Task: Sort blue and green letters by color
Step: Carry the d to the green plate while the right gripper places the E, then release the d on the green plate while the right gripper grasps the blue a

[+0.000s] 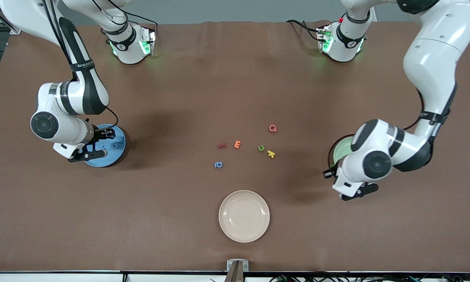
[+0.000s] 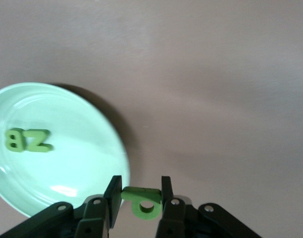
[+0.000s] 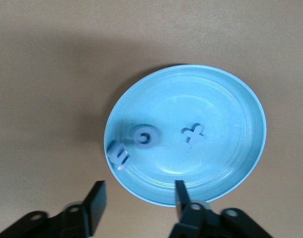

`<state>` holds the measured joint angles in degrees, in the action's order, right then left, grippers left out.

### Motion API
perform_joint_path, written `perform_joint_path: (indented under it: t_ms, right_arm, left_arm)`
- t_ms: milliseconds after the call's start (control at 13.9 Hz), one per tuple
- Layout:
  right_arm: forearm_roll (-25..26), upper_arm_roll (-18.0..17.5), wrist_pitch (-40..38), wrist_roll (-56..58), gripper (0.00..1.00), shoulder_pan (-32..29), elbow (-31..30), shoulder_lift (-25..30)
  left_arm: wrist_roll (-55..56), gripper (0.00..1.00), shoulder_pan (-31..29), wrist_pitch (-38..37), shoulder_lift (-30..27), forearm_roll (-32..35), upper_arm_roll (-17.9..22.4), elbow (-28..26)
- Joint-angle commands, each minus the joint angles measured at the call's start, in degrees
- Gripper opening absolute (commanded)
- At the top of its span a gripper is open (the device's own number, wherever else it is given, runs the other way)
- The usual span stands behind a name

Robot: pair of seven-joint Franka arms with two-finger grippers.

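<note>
Green foam letter p [image 2: 142,201] sits pinched in left gripper [image 2: 138,196], just off rim of pale green plate [image 2: 82,163] holding green N [image 2: 37,140] & B [image 2: 14,139]. Right gripper [image 3: 137,203] hangs w/ fingers spread, empty, over blue plate [image 3: 225,163] w/ blue G [image 3: 145,135], x [image 3: 193,133], m [image 3: 119,154]. Blue a [image 1: 218,165] & green u [image 1: 261,148] lie mid-table, near yellow k [image 1: 271,154].

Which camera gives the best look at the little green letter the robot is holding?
The left wrist view: the green letter sits pinched in the left gripper, beside the green plate. The front view hides it under the arm; the right wrist view misses it.
</note>
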<state>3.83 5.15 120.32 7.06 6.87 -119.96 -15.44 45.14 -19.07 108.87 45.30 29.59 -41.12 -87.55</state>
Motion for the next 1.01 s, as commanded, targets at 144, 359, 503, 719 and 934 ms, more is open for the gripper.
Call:
perform_joint_path:
  t_ms: [144, 359, 503, 719, 934]
  right_arm:
    - [-0.04, -1.55, 0.96, -1.43, 1.0, 0.94, -0.8, 1.55]
    - [-4.43, -1.55, 1.67, -9.66, 1.0, 6.02, 1.56, 0.85]
    - [-6.63, -1.55, 2.45, -19.32, 1.0, 11.29, 3.93, -0.64]
    - [-7.87, -1.55, 4.04, -32.68, 1.0, 18.77, 8.93, -5.03]
    - [-7.96, -1.55, 4.04, -40.09, 1.0, 24.4, 17.01, -11.17]
  left_arm:
    - [-6.02, 0.01, -6.23, 0.9, -6.36, 0.12, -1.68, -9.73]
    - [-11.55, 0.01, -10.62, 2.4, -7.68, 0.12, -1.68, -12.9]
    - [-15.42, 0.01, -13.96, 5.64, -8.12, 0.12, -1.68, -15.36]
    - [-17.37, 0.01, -15.64, 7.23, -8.21, 3.0, -1.59, -17.12]
    - [-17.46, 0.02, -17.75, 10.13, -8.12, 5.92, -1.68, -19.41]
